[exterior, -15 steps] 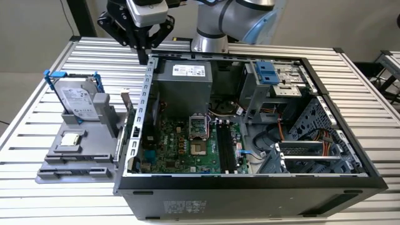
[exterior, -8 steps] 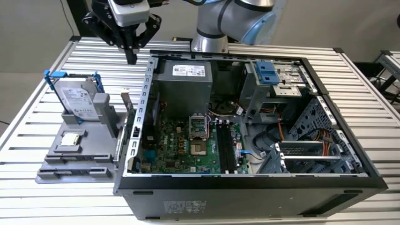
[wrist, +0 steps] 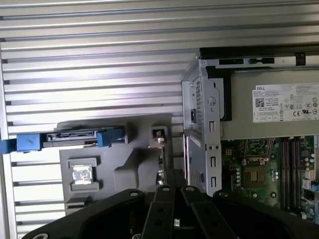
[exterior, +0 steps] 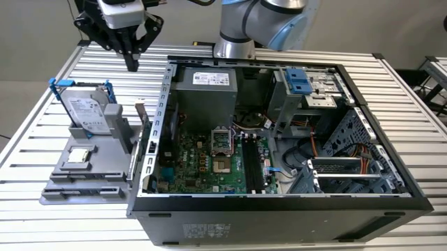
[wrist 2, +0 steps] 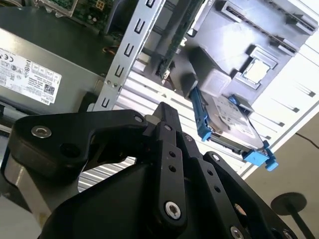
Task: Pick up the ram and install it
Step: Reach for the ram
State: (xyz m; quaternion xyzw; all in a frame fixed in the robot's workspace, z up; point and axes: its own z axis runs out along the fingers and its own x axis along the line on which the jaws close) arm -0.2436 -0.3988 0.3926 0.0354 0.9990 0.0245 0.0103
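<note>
Slatted white metal counter (exterior: 35, 219) before a plain grey wall, with an open computer case (exterior: 279, 219) across its middle and toward its edge on the exterior view's right. Toward the counter's edge on the exterior view's left, a grey holder (exterior: 70, 191) carrying a hard drive (exterior: 87, 112) in a blue-handled frame and a small square processor chip (exterior: 80, 155). On the holder's near side in the exterior view, the ram (wrist 2: 175, 42), thin and dark, standing on its long edge in a slot, untouched. High above the counter, between its far edge in the exterior view and the holder, the hand (exterior: 131, 64), fingers together, clamped on nothing, well apart from the ram. Judged light and stiff but brittle: a thin board with raised chips, a contact edge easily spoiled, faces likely slick. Best taken across the two flat faces near the middle of the upper long edge, squarely and gently, keeping off the contacts and avoiding any twist or bend.
</note>
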